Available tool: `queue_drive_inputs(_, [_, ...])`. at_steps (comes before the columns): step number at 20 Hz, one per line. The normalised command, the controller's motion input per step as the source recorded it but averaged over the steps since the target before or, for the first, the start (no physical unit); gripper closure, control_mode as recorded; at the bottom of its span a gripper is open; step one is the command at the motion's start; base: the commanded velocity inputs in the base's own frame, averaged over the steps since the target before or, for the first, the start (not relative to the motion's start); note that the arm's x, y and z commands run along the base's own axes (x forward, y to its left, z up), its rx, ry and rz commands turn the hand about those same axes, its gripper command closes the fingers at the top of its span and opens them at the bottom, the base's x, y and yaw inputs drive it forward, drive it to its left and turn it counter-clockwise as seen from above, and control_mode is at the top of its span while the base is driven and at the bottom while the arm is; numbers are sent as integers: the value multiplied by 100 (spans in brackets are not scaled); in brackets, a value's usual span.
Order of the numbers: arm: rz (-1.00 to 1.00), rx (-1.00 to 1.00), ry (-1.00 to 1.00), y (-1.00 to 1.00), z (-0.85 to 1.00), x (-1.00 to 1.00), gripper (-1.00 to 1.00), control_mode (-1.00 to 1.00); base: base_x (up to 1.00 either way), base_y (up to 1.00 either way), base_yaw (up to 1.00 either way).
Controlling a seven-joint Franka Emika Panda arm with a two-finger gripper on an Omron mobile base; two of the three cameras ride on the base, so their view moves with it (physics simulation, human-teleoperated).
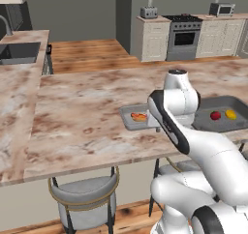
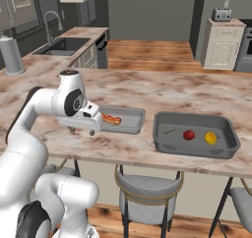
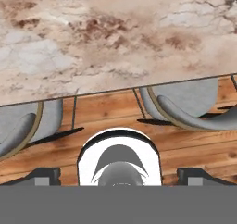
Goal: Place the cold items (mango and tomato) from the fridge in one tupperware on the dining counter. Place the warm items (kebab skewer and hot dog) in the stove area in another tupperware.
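I'm parked at the near edge of the dining counter [image 1: 87, 126], a wide marbled slab with wood floor beyond. Sink [image 1: 18, 53] sits on the left wing; the stove area [image 1: 185, 35] stands against the far wall with a toaster [image 1: 148, 11] on the cabinet beside it. Grey stools [image 2: 147, 188] are tucked under the counter's near edge.

Two trays on the slab. The small tray [image 2: 129, 120] holds the hot dog [image 2: 112, 119] toward its left end. The larger tray [image 2: 194, 133], to the right and apart from the small one, holds the tomato [image 2: 189, 134] and mango [image 2: 210, 137], side by side, not touching.

The gripper [image 2: 81, 129] hangs at the small tray's left end, over the counter's near edge. In the hand view I see the finger tips [image 3: 44, 174] set wide apart, nothing between them, looking down at stools and floor with the counter edge above. The hot dog lies just right of the hand, not touched.

Open slab stretches left and behind the trays; a gap separates the two trays.
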Motion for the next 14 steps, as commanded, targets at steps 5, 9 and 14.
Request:
queue_drive_inputs(5, [-3,0,0,-3,0,-14,-100,100,-78,-35,-21])
queue_drive_inputs(9, [0,0,0,0,0,0,-100,100,-42,-95,-31])
queue_drive_inputs(14, [0,0,0,0,0,0,-100,100,0,-100,-7])
